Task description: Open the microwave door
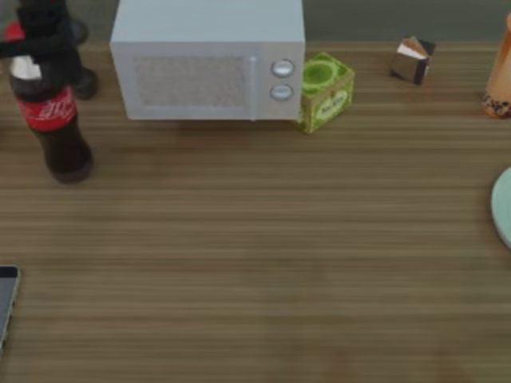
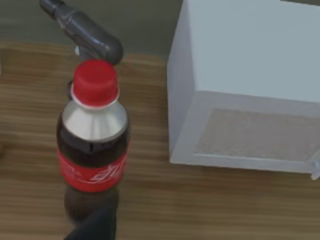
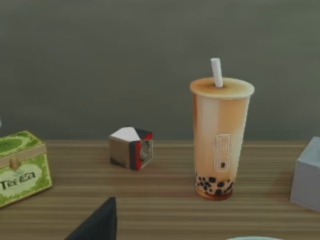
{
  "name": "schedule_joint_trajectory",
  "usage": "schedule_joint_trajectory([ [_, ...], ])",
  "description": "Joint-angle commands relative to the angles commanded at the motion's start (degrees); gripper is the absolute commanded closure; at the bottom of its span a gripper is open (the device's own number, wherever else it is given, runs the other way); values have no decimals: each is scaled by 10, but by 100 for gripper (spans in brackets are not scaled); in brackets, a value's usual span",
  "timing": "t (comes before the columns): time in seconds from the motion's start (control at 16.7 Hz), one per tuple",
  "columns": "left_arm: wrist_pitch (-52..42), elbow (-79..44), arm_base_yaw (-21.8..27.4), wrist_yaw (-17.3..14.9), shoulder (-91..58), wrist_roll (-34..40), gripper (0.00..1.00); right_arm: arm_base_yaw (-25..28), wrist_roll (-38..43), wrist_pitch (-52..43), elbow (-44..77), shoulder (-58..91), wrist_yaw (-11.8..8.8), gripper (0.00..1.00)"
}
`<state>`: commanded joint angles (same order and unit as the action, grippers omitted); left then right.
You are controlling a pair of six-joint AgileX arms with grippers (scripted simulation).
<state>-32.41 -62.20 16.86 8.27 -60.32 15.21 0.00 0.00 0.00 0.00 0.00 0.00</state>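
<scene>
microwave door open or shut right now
Shut. In the top view the microwave door lies flush with the front of the microwave, level with the knob panel, no gap at its edge. The left wrist view shows the same.

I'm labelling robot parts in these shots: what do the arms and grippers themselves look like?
Little shows. From above, the left arm is a matte black, chunky shape over the cola bottle. Its wrist view shows a dark finger tip at the edge and a grey tubular arm segment beyond. The right wrist view shows one black wedge-shaped finger. No cables or markings visible.
</scene>
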Motion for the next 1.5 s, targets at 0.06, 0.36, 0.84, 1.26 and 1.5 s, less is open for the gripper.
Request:
schedule_joint_trajectory([
  [0.06, -33, -66, 17, 8, -64, 15, 0, 0, 0, 0, 0, 0, 0, 0],
  [0.36, -187, -384, 95, 46, -370, 85, 0, 0, 0, 0, 0, 0, 0, 0],
  [0.84, -347, -707, 176, 84, -685, 158, 0, 0, 0, 0, 0, 0, 0, 0],
  [1.26, -360, -731, 180, 86, -711, 164, 0, 0, 0, 0, 0, 0, 0, 0],
  [1.5, -321, -718, 172, 82, -734, 154, 0, 0, 0, 0, 0, 0, 0, 0],
])
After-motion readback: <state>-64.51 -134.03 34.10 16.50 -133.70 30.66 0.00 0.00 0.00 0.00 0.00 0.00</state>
